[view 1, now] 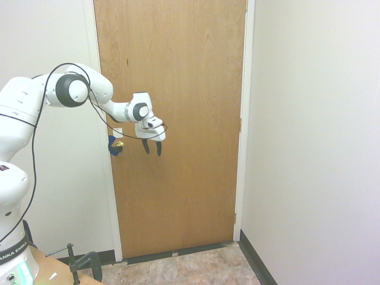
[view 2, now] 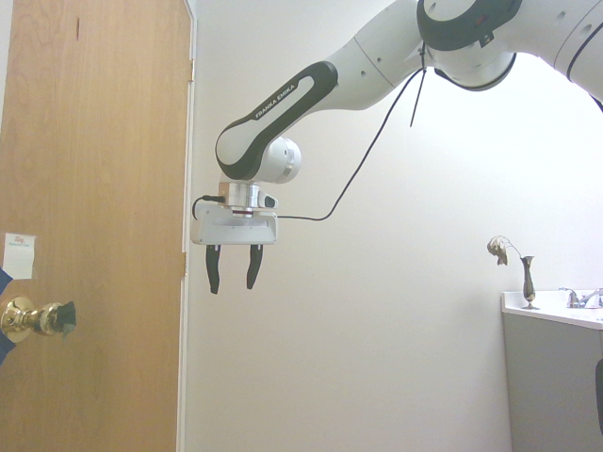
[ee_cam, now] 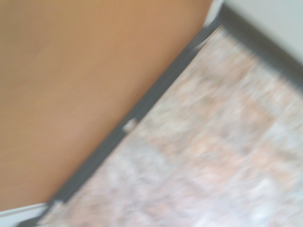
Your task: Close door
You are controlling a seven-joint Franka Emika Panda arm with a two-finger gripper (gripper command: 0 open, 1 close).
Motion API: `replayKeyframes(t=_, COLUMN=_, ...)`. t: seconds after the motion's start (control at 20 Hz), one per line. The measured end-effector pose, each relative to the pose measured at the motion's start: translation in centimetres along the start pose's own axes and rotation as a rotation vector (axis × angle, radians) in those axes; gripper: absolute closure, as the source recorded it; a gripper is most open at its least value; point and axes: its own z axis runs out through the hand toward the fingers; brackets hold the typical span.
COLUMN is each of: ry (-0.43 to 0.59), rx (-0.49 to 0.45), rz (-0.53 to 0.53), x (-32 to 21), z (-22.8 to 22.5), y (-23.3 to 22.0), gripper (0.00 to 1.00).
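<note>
The light-brown wooden door fills the white frame and looks flush with it. Its brass knob sits at the left edge, with blue tape beside it and a small white sticker above. My gripper hangs just right of the knob, in front of the door face. Its fingers point down and stand open with nothing between them. The second exterior view shows the gripper apart from the door and the knob. The blurred wrist view shows the door's lower part.
A white wall with a black baseboard runs close along the right of the doorway. Below is a tiled floor. A black clamp sits on a table corner at the lower left. A counter with a small vase stands opposite.
</note>
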Motion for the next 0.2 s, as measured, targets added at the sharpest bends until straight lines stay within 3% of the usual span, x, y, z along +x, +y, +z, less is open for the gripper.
replayKeyframes(t=0.2, ry=-0.047, rx=-0.033, rz=-0.112, x=-2.4, z=-2.2, y=-4.4, gripper=0.0)
